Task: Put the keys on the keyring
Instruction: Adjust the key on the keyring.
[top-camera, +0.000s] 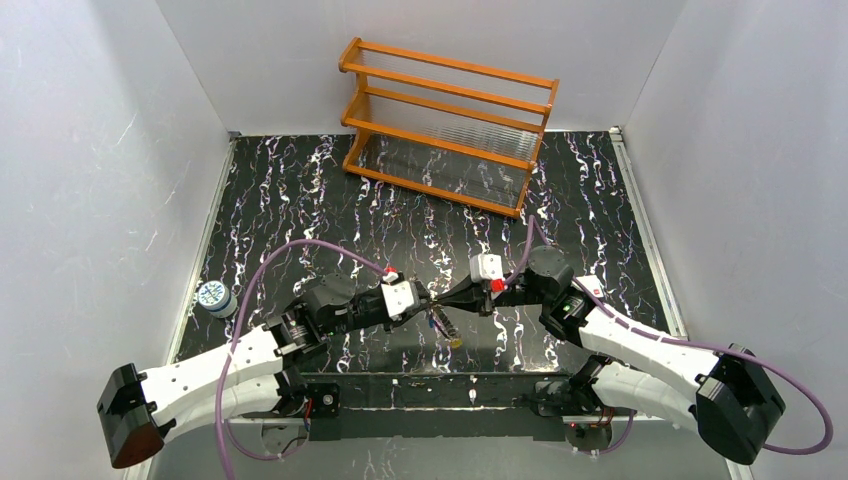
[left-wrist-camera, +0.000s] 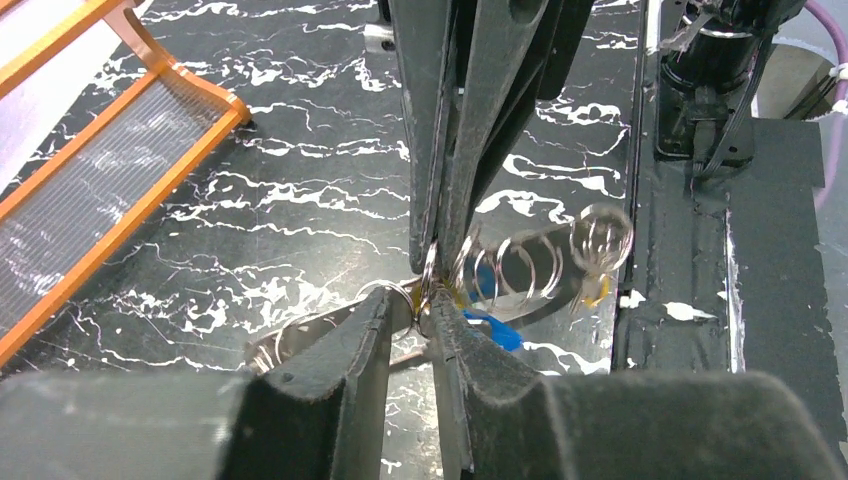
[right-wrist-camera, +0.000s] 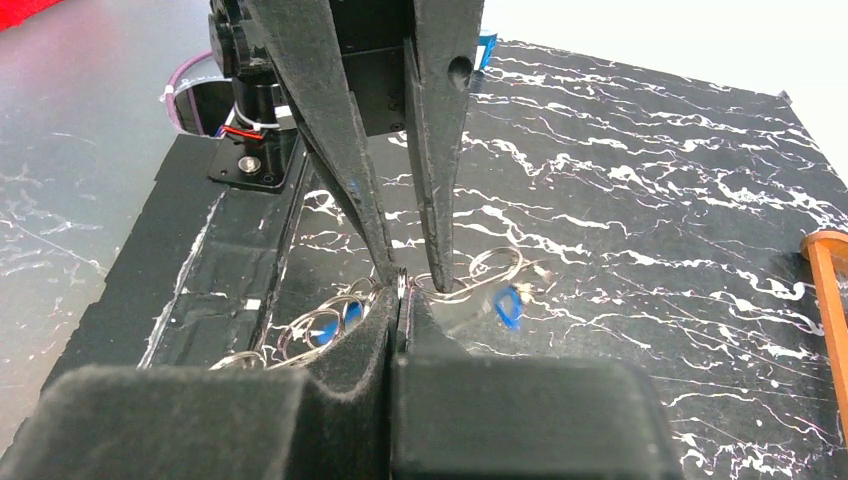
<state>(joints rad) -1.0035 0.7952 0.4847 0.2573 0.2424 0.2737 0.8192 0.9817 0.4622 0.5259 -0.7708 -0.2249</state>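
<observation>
My two grippers meet tip to tip above the middle of the table. My right gripper is shut on a thin metal loop of the keyring, seen edge-on. My left gripper comes from the opposite side, its jaws narrowed onto the same keyring. A string of metal rings hangs off it with the keys: a blue head and a yellow one. Another blue key dangles in the right wrist view. In the top view the bunch hangs below both grippers.
An orange wooden rack stands at the back of the table. A round blue-and-white disc lies at the left edge. Purple cables arc over both arms. The arm bases and a black taped strip line the near edge.
</observation>
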